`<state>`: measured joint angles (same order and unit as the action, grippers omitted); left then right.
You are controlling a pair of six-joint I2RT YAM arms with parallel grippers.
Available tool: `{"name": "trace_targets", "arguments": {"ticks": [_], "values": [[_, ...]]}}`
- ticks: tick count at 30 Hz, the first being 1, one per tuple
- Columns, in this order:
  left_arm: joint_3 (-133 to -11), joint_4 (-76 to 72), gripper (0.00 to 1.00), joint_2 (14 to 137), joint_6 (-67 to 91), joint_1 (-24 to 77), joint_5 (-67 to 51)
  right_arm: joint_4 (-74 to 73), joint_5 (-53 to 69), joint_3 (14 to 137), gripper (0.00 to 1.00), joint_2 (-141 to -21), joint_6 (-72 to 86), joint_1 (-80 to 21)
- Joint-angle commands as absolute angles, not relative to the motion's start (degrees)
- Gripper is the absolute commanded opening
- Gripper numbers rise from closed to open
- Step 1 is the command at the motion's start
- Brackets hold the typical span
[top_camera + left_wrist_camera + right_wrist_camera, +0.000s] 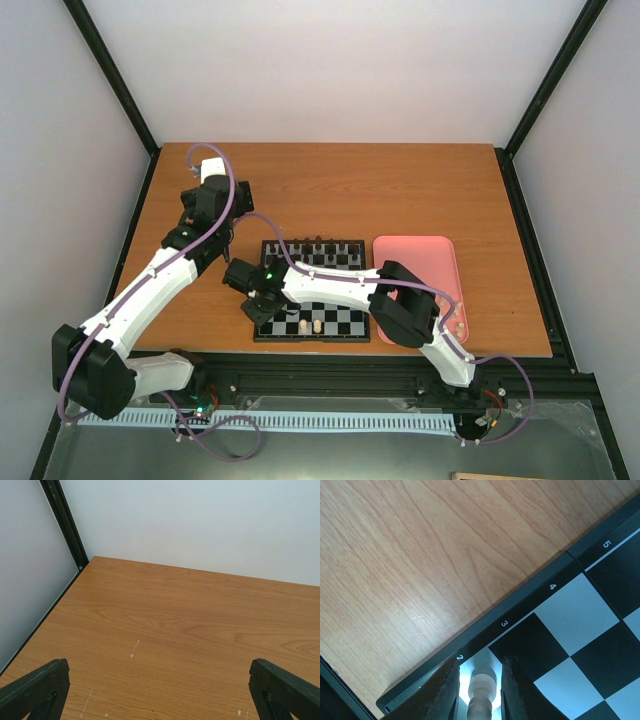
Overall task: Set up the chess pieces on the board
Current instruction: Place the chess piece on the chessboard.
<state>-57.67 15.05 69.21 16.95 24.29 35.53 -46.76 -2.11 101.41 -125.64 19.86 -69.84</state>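
The board (345,319) lies at the near middle of the table. Dark pieces stand along its far row (320,250), and two cream chess pieces (310,325) stand on its near row. My right gripper (263,304) hangs over the board's near left corner. In the right wrist view, a cream piece (482,684) stands upright on the white edge square by the number 2. My right gripper (479,666) is open around it, with a thin gap on each side. My left gripper (160,690) is wide open over bare wood, and both fingers (37,687) hold nothing.
A pink tray (415,262) sits just right of the board, under the right arm's elbow. The left arm (203,207) reaches toward the table's back left. Black frame posts (65,525) and pale walls close in the table's sides and back.
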Motion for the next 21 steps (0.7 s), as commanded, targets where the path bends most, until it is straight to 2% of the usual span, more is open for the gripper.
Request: {"name": "trace_targets", "arguments": {"ticks": [1,7,12,17,21], "values": [[-58.1,14.33,1.0,69.55,16.96,24.63,35.77,-45.64,-2.56,100.93,0.25,-124.17,18.94,-70.81],[-58.14,14.24,1.0,69.49,16.83,24.63,35.77,-44.25,-6.53,98.4,0.34,-119.56,18.94,-71.02],[-58.02,14.11,1.0,69.6,16.89,24.63,35.66,-42.18,-13.65,92.93,0.5,-112.54,19.87,-70.73],[-58.1,14.15,1.0,70.02,16.77,24.65,35.8,-41.52,-17.34,86.0,0.55,-106.1,21.82,-68.51],[-58.1,14.15,1.0,70.31,16.85,24.61,35.74,-42.38,-19.59,75.86,0.55,-99.26,26.18,-63.66]]}}
